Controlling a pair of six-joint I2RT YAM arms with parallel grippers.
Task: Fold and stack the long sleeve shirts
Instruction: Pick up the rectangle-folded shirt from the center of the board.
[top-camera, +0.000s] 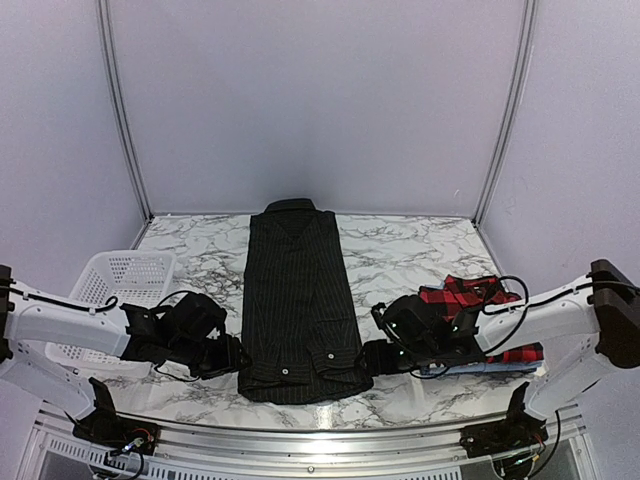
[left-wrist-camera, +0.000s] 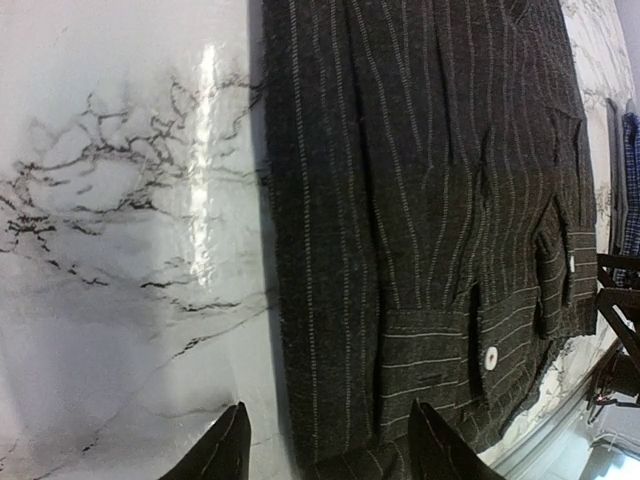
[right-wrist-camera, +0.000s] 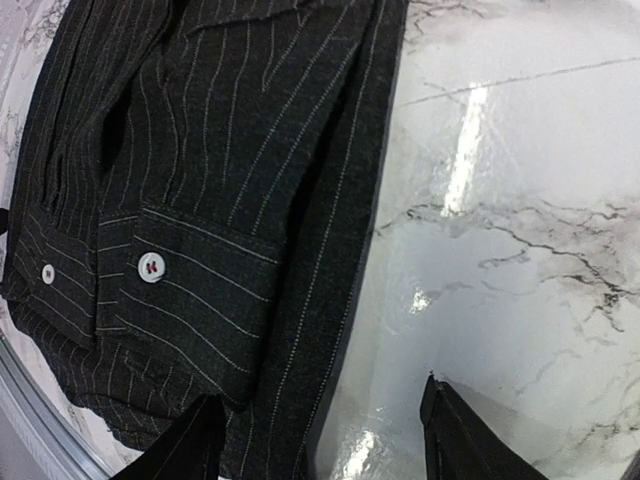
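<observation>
The black pinstriped long sleeve shirt (top-camera: 298, 305) lies flat in a narrow strip at the table's middle, collar far, both cuffs folded in at the near hem. My left gripper (top-camera: 232, 357) is open at its near left corner. In the left wrist view the gripper (left-wrist-camera: 330, 450) straddles the shirt (left-wrist-camera: 430, 200) along its left edge. My right gripper (top-camera: 372, 357) is open at the near right corner. In the right wrist view it (right-wrist-camera: 325, 440) straddles the right edge of the shirt (right-wrist-camera: 200, 180). The red-and-black plaid shirt (top-camera: 462, 297) lies on a blue shirt (top-camera: 497, 368) at the right.
A white mesh basket (top-camera: 118, 283) stands at the left edge behind my left arm. The marble table (top-camera: 410, 255) ends in a metal rail on the near side, close to both grippers. White walls enclose the back and sides.
</observation>
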